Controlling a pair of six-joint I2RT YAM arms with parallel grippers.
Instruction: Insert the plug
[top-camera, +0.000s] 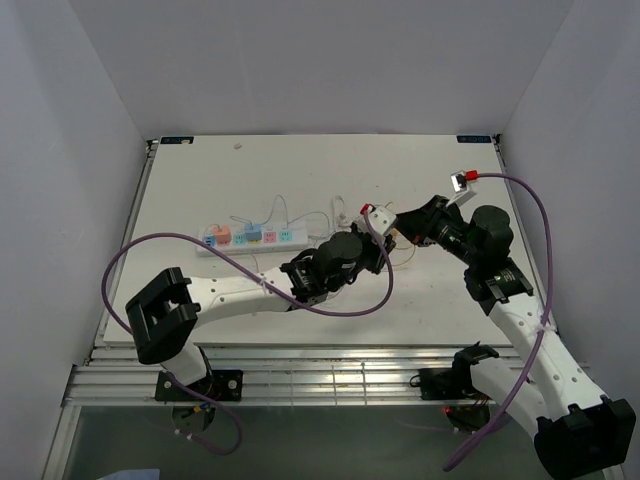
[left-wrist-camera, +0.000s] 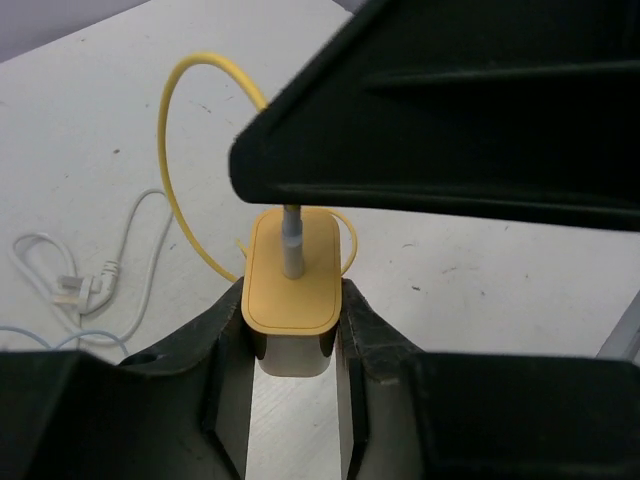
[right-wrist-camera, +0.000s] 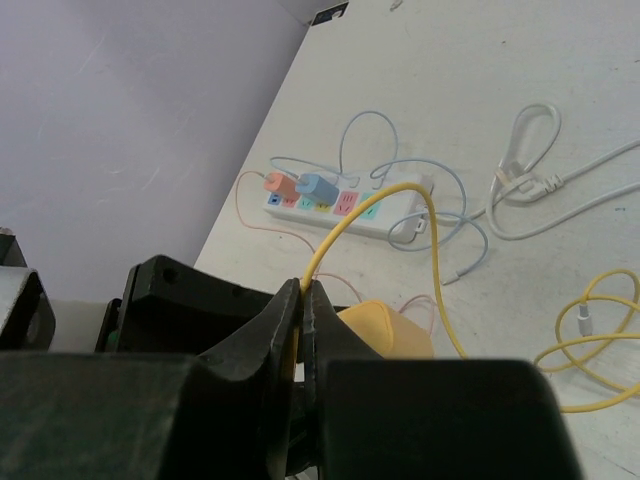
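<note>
Both end effectors (left-wrist-camera: 292, 305) (right-wrist-camera: 303, 292) tight: plug (left-wrist-camera: 291, 270), cable (right-wrist-camera: 400, 187).

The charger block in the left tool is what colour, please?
The charger block is yellow; the left wrist view shows it best.

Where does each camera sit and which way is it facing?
Top: above, behind the robot, looking down on the table; left arm and right arm show.
Left wrist: looks along the left claw, shut on the yellow charger.
Right wrist: looks over the right claw, pinching the yellow cable, toward the power strip.
Shared: charger in both wrist views.
</note>
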